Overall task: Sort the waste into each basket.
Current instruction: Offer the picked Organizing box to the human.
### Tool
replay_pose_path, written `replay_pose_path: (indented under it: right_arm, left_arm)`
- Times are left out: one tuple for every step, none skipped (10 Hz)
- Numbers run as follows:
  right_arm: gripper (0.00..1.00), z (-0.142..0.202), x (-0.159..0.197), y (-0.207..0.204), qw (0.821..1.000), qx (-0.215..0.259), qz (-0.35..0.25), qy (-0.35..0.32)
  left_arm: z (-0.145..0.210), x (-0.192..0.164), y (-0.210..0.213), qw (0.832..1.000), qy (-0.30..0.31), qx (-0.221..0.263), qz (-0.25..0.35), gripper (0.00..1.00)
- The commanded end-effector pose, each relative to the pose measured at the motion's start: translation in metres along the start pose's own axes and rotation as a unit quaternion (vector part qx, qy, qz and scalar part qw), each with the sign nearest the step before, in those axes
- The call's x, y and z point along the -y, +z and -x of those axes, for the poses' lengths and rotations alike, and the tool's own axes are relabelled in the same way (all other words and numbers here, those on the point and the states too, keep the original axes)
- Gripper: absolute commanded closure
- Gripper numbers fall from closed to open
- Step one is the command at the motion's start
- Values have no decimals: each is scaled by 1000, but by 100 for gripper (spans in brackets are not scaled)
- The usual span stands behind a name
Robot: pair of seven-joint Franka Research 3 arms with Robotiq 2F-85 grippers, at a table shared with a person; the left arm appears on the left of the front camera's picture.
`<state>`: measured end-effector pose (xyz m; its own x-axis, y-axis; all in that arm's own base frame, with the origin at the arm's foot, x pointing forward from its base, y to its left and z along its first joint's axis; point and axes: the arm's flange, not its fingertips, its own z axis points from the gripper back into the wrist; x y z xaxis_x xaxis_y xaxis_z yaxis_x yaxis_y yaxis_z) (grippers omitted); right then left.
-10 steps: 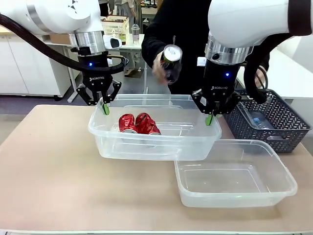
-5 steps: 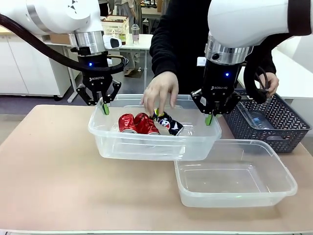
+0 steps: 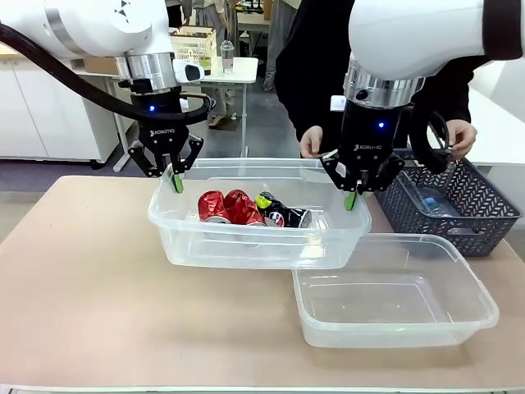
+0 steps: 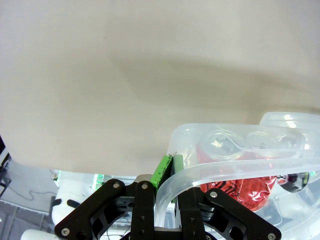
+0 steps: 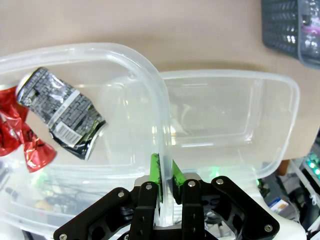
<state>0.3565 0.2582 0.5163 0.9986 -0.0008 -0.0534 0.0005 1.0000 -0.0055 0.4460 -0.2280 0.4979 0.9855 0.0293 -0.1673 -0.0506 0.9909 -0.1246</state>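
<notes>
A clear basket [image 3: 254,246] hangs tilted above the table, carried between both arms. My left gripper [image 3: 177,182] is shut on its left rim, and the green pads [image 4: 162,170] pinch the rolled edge [image 4: 225,170]. On the right rim [image 5: 150,85] my right gripper [image 3: 351,199] is shut in the same way, its own view showing it [image 5: 165,170] from above. Inside lie two crushed red cans [image 3: 230,207] and a crushed black can [image 3: 283,215], also seen as a black can [image 5: 62,112] beside a red can [image 5: 25,145]. A second clear basket [image 3: 484,312] rests on the table at the front right with nothing in it.
A dark lattice basket [image 3: 459,205] stands at the right with a clear bottle [image 3: 431,201] inside. The person stands at the far side, one hand [image 3: 310,141] just behind the held tub, the other hand [image 3: 459,135] above the dark basket.
The person lowered a black can into the held basket beside the red cans, then drew the hand back. Both grippers and the basket stayed where they were.
</notes>
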Motion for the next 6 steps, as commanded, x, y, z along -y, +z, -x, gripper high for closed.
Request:
replay_pose_path:
  right_arm:
    - [94,-8,-4,0,1000,-5,-5,12]
    - [94,-21,-9,2,1000,-8,-2,23]
    - [94,-36,-14,4,999,-13,-2,32]
    - [94,-48,-19,7,999,-15,-1,40]
    - [94,-65,-22,10,999,-15,3,39]
    - [94,-83,-25,13,999,-12,5,29]
  left_arm:
    - [-6,2,3,1000,-10,7,21,95]
    - [-14,6,6,1000,-15,15,23,95]
    - [-23,11,11,1000,-5,25,13,95]
    - [-31,17,17,999,-8,34,7,95]
    - [-43,22,26,999,-18,51,6,95]
    - [-58,24,34,998,-21,62,15,95]
